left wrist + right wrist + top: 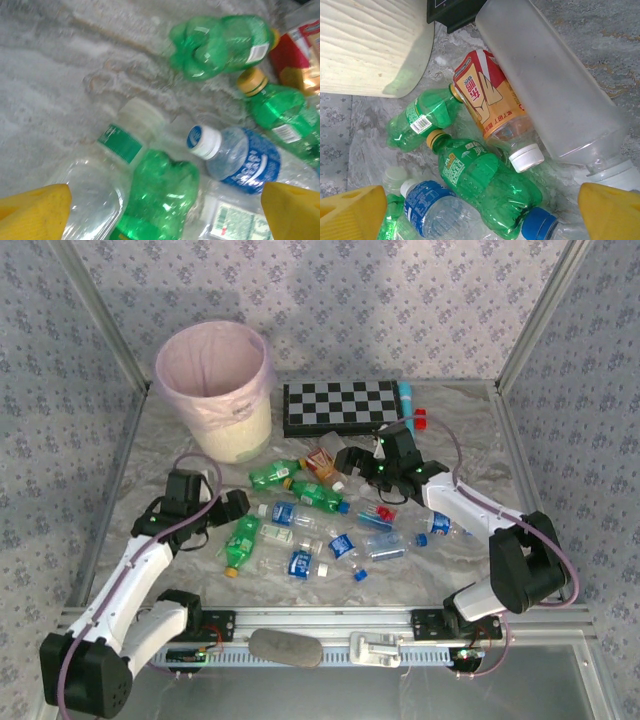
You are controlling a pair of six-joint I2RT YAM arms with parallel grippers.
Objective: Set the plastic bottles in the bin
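Left gripper [236,506] open, hovering over the crumpled green plastic bottle [155,197] lying on the worktop [150,455], bottle's long axis crosswise to the jaws, left arm [135,575] nearest; round cream-white bin [240,425] straight beyond.

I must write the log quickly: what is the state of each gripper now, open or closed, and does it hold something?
Left gripper: open, holding nothing.
Right gripper: open, holding nothing.

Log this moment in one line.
left end effector: open over bottles | right end effector: open over bottles | bottles: lying on table | bin: upright, far left
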